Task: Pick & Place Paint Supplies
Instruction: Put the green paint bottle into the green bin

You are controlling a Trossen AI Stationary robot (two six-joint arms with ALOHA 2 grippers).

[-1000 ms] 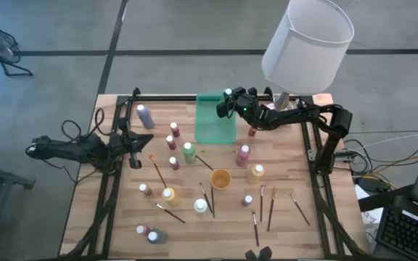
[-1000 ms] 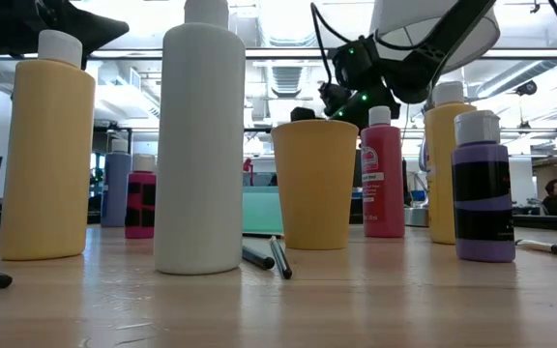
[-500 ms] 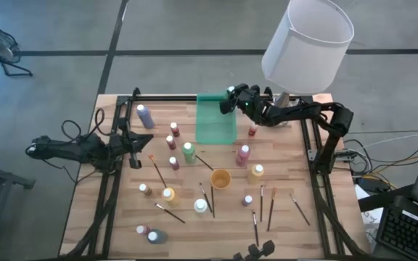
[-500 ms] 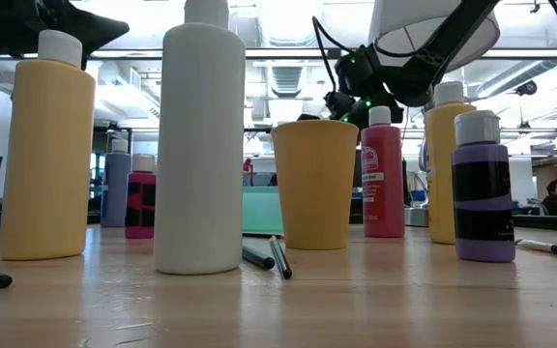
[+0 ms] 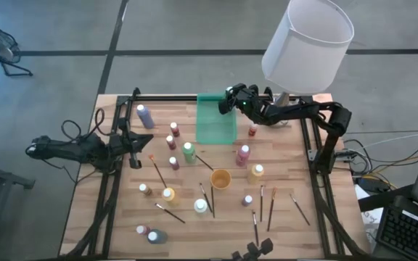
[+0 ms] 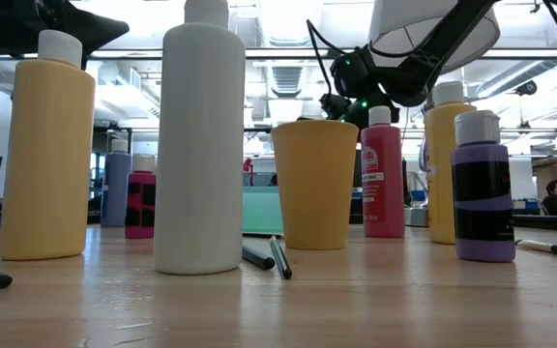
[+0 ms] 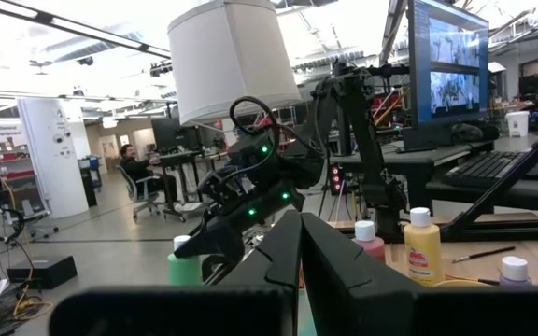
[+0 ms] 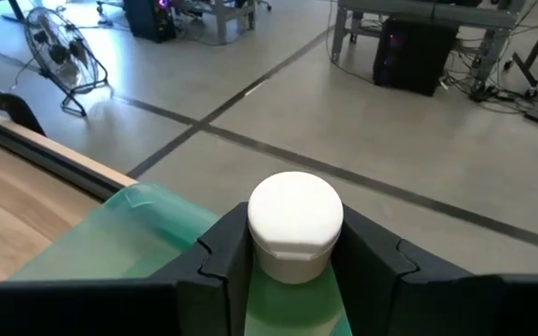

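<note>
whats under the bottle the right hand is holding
The right hand grips a white-capped bottle over the far end of the green tray. The tray floor shows beneath it. The fingers cover part of the bottle's green body, and any contact with the tray stays hidden.

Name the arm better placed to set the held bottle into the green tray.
Right. The right gripper has its jaws shut on a white-capped bottle above the green tray. The left gripper waits at the table's left side.
</note>
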